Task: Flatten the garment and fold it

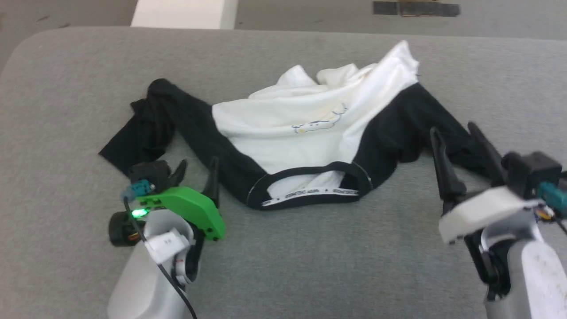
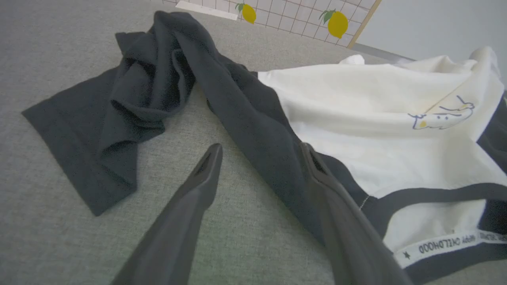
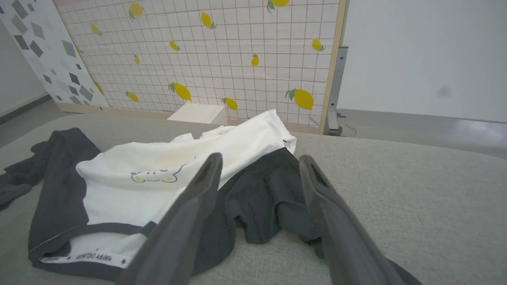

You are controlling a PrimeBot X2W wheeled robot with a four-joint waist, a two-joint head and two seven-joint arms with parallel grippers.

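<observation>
The soft white shirt with black sleeves [image 1: 310, 133] lies crumpled centrally on the grey fabric bench [image 1: 310, 266]. The left tool [image 1: 198, 163] at seven o'clock and right tool [image 1: 452, 128] at four gape empty; pinching bunched sleeves risks trapping doubled layers.

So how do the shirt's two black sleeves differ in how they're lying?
The left sleeve reaches far out, then doubles back on itself, its end spread flat. The right sleeve lies bunched in rumpled folds, and its end runs beneath the open right end effector. Both are black and not yet straightened.
</observation>
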